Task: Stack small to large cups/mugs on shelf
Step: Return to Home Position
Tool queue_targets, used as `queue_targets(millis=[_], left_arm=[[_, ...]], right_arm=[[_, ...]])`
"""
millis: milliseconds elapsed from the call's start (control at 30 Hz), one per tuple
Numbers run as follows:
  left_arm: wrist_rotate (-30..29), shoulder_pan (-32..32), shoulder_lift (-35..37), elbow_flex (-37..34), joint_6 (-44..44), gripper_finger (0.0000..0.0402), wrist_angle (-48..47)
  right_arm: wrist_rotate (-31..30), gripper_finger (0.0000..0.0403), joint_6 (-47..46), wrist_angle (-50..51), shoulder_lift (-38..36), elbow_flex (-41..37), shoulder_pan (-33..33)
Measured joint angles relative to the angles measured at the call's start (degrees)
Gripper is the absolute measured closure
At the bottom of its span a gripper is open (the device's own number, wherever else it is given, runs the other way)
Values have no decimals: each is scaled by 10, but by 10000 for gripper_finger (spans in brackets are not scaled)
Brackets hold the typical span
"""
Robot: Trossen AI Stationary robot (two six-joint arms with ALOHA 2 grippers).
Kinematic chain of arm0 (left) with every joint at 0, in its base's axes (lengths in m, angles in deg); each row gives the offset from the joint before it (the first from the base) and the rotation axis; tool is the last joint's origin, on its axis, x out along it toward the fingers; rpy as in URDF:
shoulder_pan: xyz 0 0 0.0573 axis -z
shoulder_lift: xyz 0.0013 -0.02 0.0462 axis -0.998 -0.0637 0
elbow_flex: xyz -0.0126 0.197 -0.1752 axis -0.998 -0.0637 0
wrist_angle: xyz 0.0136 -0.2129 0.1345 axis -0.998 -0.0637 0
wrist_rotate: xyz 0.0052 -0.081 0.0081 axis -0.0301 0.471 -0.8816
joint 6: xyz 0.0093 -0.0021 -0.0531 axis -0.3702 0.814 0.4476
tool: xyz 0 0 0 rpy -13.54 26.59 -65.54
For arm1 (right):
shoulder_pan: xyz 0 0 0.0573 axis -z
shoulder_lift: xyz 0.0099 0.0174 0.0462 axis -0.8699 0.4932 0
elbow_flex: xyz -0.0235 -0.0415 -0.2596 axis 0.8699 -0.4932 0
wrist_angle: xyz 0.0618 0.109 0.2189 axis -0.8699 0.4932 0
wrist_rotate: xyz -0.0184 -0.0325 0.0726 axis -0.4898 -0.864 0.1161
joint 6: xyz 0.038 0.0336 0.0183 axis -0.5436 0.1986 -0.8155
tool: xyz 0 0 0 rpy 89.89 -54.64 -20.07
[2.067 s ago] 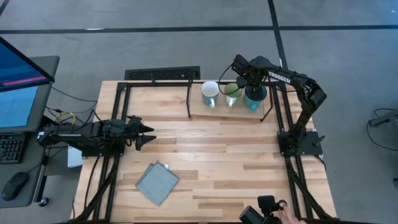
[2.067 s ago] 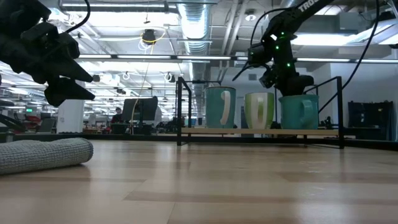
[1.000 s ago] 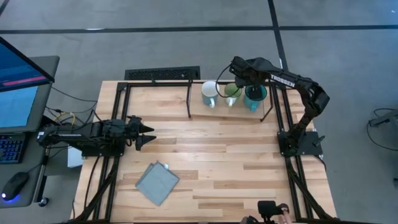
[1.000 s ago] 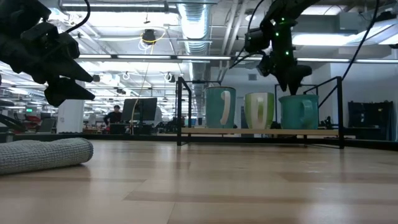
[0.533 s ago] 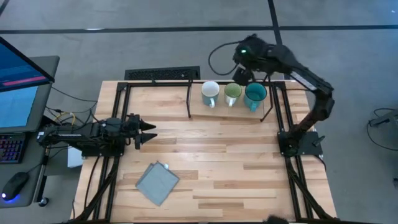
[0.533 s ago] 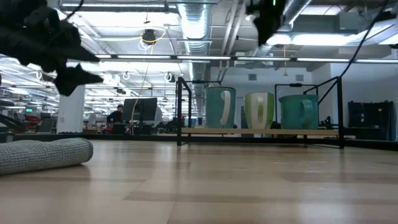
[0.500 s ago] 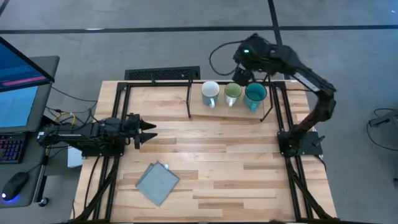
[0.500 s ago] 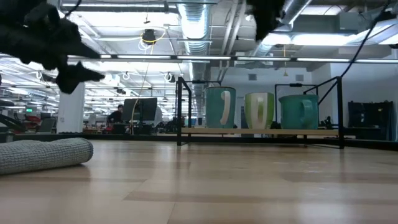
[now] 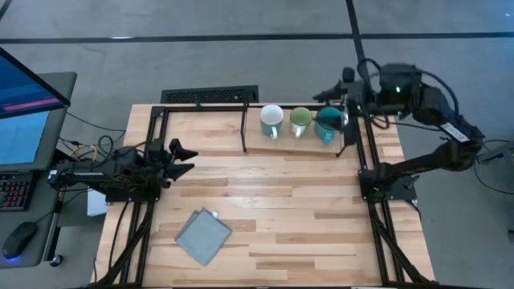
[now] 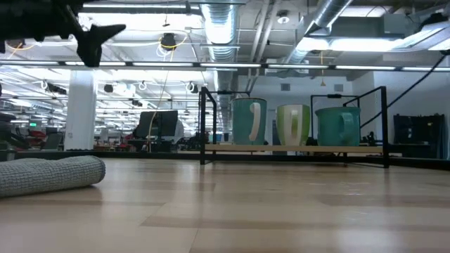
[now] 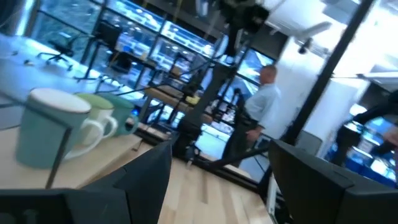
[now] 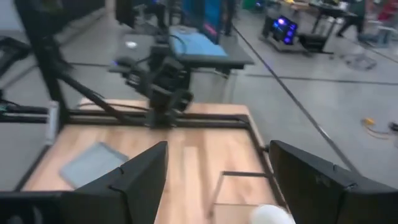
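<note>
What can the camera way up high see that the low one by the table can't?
Only the high view shows the right tool near the teal mug, the insides of the mugs, and a computer screen beside the table. Only the low view shows the room behind, with ceiling pipes and lights. Both show the white mug, green mug and teal mug lined up on the shelf, the grey cloth and the left tool.
</note>
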Motion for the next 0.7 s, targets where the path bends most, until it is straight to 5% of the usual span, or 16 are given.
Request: queue_targets(millis=[367, 700], left_arm=[[24, 0, 0, 12, -35, 140, -55], [-109, 0, 0, 12, -113, 140, -90]], right_arm=[[29, 100, -30, -268, -171, -364, -63], [44, 100, -145, -600, -271, -672, -48]])
